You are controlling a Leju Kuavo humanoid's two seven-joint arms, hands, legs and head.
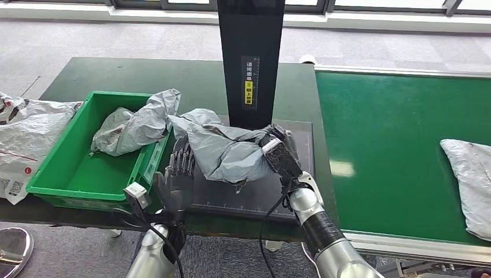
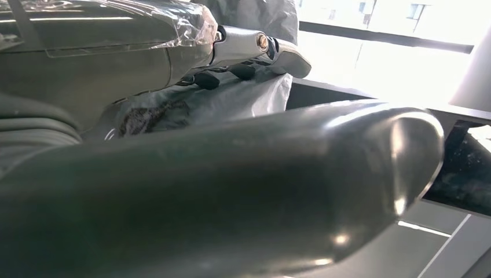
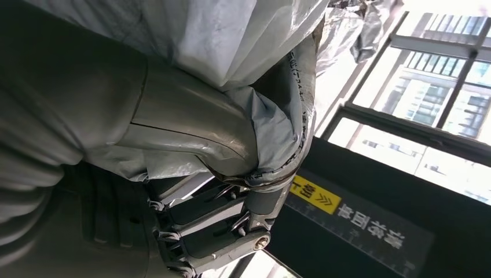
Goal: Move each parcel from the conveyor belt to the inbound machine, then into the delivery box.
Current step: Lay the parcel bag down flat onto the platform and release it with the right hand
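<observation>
A crumpled grey parcel lies on the inbound machine's dark platform, in front of its black column. My right hand grips the parcel's right end; in the right wrist view the thumb of that hand presses into the grey film, with the fingers curled under it. My left hand stands at the parcel's left edge, fingers straight. In the left wrist view its fingers reach along the parcel, the thumb apart. A second grey parcel lies in the green delivery box.
The green conveyor belt runs on the right, with another grey parcel at its right edge. White parcels lie on the table left of the box. The box's near corner stands close to my left hand.
</observation>
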